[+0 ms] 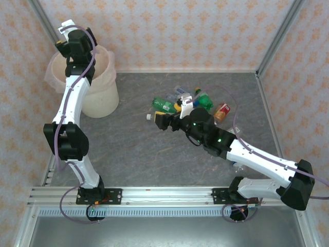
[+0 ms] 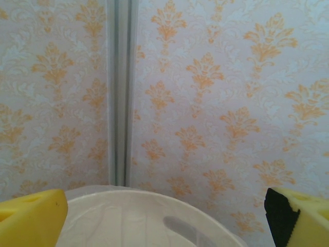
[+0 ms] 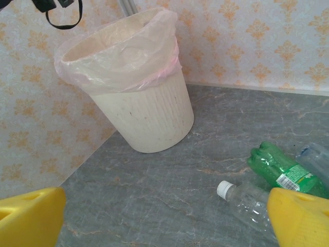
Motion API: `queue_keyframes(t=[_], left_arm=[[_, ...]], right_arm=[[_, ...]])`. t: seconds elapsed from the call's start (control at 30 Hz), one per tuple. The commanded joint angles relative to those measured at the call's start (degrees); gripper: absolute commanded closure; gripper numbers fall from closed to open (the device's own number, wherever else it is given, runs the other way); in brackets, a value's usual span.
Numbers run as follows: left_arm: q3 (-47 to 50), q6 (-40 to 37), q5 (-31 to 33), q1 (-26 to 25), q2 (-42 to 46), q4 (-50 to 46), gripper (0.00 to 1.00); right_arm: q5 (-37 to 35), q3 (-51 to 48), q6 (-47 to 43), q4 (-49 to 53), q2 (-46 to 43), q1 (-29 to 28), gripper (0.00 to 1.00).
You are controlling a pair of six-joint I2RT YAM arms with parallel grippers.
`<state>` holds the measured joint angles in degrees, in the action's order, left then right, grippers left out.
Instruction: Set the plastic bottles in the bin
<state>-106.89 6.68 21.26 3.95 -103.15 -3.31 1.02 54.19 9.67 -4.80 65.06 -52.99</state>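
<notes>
The bin [image 1: 105,95] is a cream bucket with a thin pinkish liner, standing in the far left corner; it also stands ahead in the right wrist view [image 3: 149,113]. My left gripper [image 1: 66,35] hangs open over it, and between its yellow fingers I see the bin's rim [image 2: 154,198] below the patterned wall. The plastic bottles [image 1: 198,102] lie in a pile at mid-table. My right gripper [image 1: 169,116] is open at the pile's left edge. A clear white-capped bottle [image 3: 247,203] lies just by its right finger [image 3: 300,218], with a green bottle [image 3: 282,170] beyond.
Patterned walls close in the back and both sides, with a metal post [image 2: 119,92] in the corner behind the bin. A red-labelled bottle [image 1: 222,111] lies at the pile's right. Bare grey tabletop [image 1: 128,139] stretches between bin and pile.
</notes>
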Motion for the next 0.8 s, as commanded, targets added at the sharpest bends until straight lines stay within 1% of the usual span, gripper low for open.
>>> queue_keyframes(t=[0.0,0.1,0.2,0.37,0.5,0.57,0.67,0.77], left_arm=[[-0.5,2.9,-2.8,-1.6,3.5,-3.2,0.01],[0.1,5.0,-3.6,-3.2,4.4,-5.5,0.01],[2.9,8.2,-6.2,-4.9,6.6,-6.1,0.01],[11.6,11.4,-8.9,-9.4,12.0,-3.3,0.01],[20.3,14.4,-12.1,-13.0,17.5,-0.2,0.01],[25.1,15.5,-13.6,-14.8,20.3,2.1,0.01],[31.4,15.8,-14.3,-18.1,24.4,4.6,0.01],[38.0,16.3,-17.4,-20.4,28.8,7.8,0.01]], right_arm=[[-4.6,-1.0,0.7,-0.7,-1.9,-0.3,0.00],[-8.3,-1.9,1.9,0.5,-2.2,-0.3,0.00],[-12.1,-2.4,3.9,2.9,-2.4,-0.2,0.00],[-19.6,-3.6,9.5,8.6,-3.9,0.3,0.00],[-24.7,-6.8,16.8,13.7,-7.3,1.6,0.00],[-24.2,-9.2,19.6,14.9,-9.4,3.0,0.00],[-21.6,-12.9,23.6,16.8,-12.1,5.8,0.00],[-20.0,-15.8,27.7,19.7,-13.8,8.3,0.04]])
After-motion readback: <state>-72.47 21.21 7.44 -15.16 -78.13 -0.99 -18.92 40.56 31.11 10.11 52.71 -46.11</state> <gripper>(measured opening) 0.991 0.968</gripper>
